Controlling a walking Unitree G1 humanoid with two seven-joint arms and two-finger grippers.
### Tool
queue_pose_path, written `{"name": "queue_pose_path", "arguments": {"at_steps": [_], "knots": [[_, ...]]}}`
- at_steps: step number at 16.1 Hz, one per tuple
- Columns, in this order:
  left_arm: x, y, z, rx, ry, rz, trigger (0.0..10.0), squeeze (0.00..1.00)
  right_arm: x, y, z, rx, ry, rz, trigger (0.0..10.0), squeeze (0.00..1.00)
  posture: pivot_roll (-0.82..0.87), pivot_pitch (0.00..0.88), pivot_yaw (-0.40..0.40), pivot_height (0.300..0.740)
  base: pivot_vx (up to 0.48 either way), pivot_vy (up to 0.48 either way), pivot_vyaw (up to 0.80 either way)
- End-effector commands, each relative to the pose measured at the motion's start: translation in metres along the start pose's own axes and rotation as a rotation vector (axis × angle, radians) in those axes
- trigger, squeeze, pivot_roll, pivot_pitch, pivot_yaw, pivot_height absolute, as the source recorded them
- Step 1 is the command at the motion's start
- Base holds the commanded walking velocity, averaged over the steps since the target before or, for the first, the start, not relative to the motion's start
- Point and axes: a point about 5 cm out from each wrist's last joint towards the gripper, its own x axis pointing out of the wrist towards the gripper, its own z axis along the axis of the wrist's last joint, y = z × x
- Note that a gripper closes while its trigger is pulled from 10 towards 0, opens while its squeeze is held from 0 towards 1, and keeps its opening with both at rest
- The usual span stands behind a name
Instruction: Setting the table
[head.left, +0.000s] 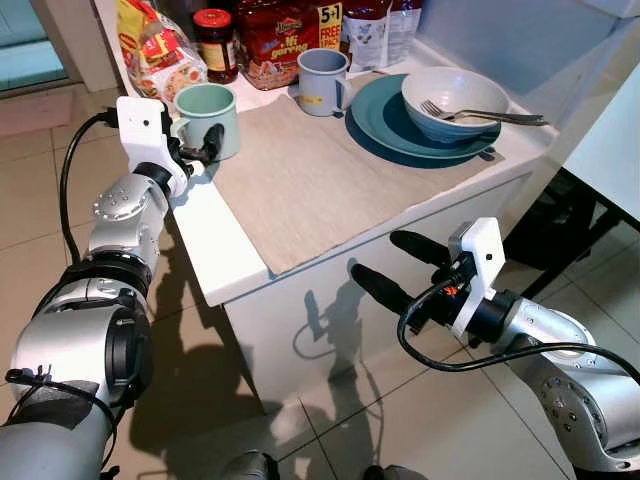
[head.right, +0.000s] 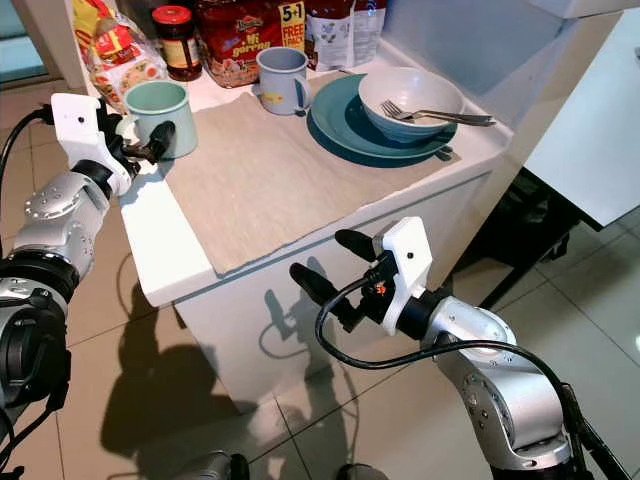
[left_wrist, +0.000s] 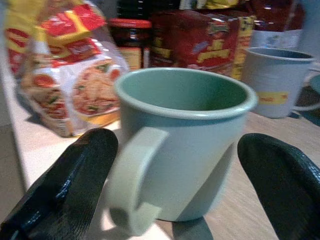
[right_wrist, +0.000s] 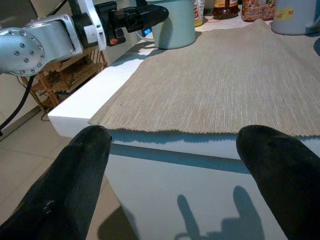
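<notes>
You had the left gripper (head.left: 200, 150) at the green mug (head.left: 208, 118), jaws spread wide on either side of its handle and closed on nothing, the mug standing upright at the placemat's (head.left: 300, 180) far left corner on the white surface (head.left: 215, 250), presumably lined up for a grasp. Your right gripper (head.left: 400, 265) waited just in front of the surface's front edge, jaws wide apart and empty, well clear of the plate (head.left: 375, 115) carrying the bowl (head.left: 455, 100) and fork (head.left: 480, 114).

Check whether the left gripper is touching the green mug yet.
Apart. In the left wrist view, the left gripper is open around the green mug, and gaps show between each finger and the mug's sides.
</notes>
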Motion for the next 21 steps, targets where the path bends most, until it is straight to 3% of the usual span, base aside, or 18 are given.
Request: {"name": "queue_pose_path", "arguments": {"at_steps": [1,3,4,5,21], "knots": [[0.001,-0.003,0.000,-0.013,0.010,-0.049,10.0,0.00,-0.001,0.000,0.006,-0.014,-0.011,0.001,10.0,0.00,-0.05,0.119,-0.005,0.740,0.000,0.000,0.00],[0.001,-0.007,-0.004,0.008,0.035,-0.095,10.0,0.00,0.001,0.000,0.006,-0.013,-0.012,0.003,10.0,0.00,-0.05,0.113,-0.004,0.740,0.000,0.000,0.00],[0.001,-0.007,-0.003,0.021,0.028,-0.097,4.2,0.00,0.002,0.000,0.006,-0.012,-0.013,0.011,10.0,0.00,-0.04,0.108,-0.003,0.740,0.000,0.000,0.00],[0.001,-0.007,-0.003,0.017,0.031,-0.095,0.0,0.00,0.003,0.001,0.006,-0.011,-0.013,0.020,10.0,0.00,-0.04,0.104,-0.002,0.740,0.000,0.000,0.00],[0.002,-0.006,-0.003,0.064,0.081,-0.103,0.0,0.00,0.010,0.001,0.005,-0.026,-0.022,0.037,10.0,0.00,-0.03,0.057,0.013,0.740,0.000,0.000,0.00]]}}
